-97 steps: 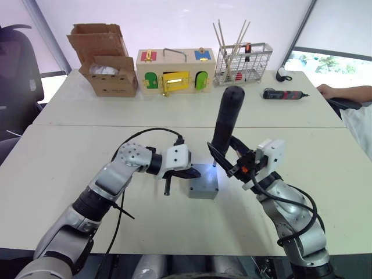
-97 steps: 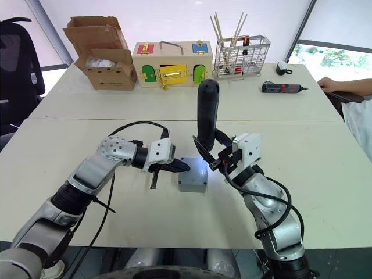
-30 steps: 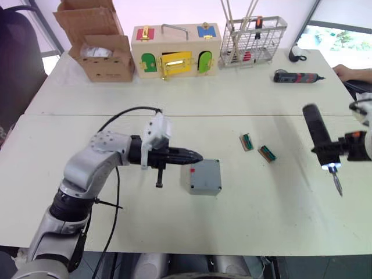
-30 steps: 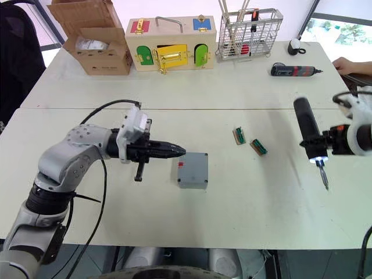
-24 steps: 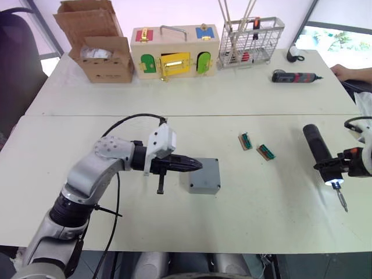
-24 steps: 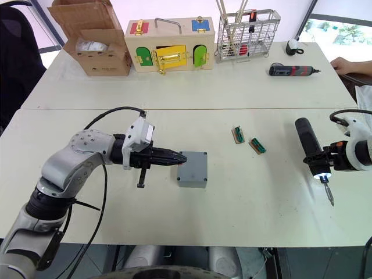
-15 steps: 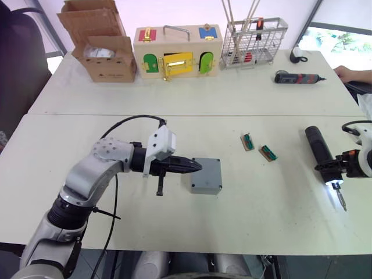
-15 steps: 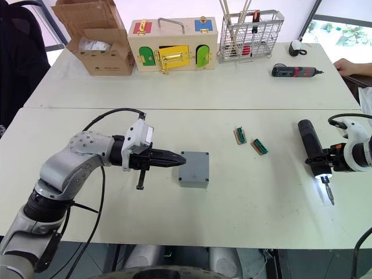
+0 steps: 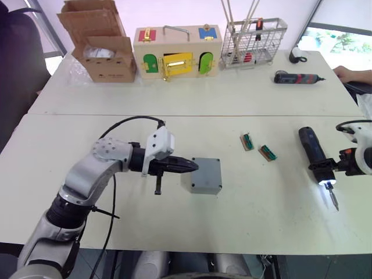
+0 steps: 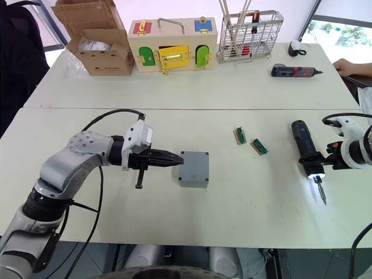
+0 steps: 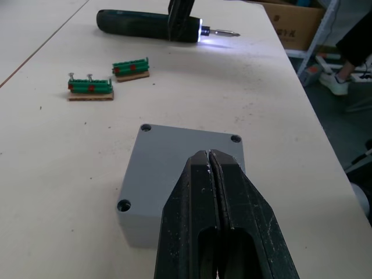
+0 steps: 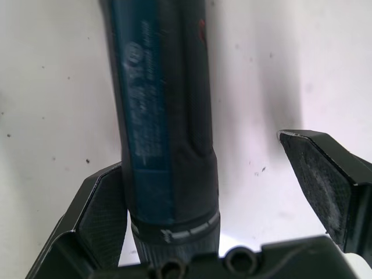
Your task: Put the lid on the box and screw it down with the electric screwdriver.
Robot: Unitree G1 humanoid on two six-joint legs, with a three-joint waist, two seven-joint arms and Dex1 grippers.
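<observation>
Lying flat on the worktop (image 9: 192, 238) near its right edge, the electric screwdriver (image 10: 306, 149) sits between the right gripper's (image 12: 232, 197) open fingers. The left gripper (image 10: 174, 157), fingers closed and empty, points at the box's (image 10: 194, 169) left side, lid (image 11: 185, 157) on top. Bare worktop surrounds the box.

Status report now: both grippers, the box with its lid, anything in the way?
Left gripper shut, tips at lid on box. Right gripper open around electric screwdriver lying on table. Nothing in the way.

cardboard box (image 9: 99, 49), wooden box (image 9: 177, 55), wire basket (image 9: 254, 43) along the far table edge.
</observation>
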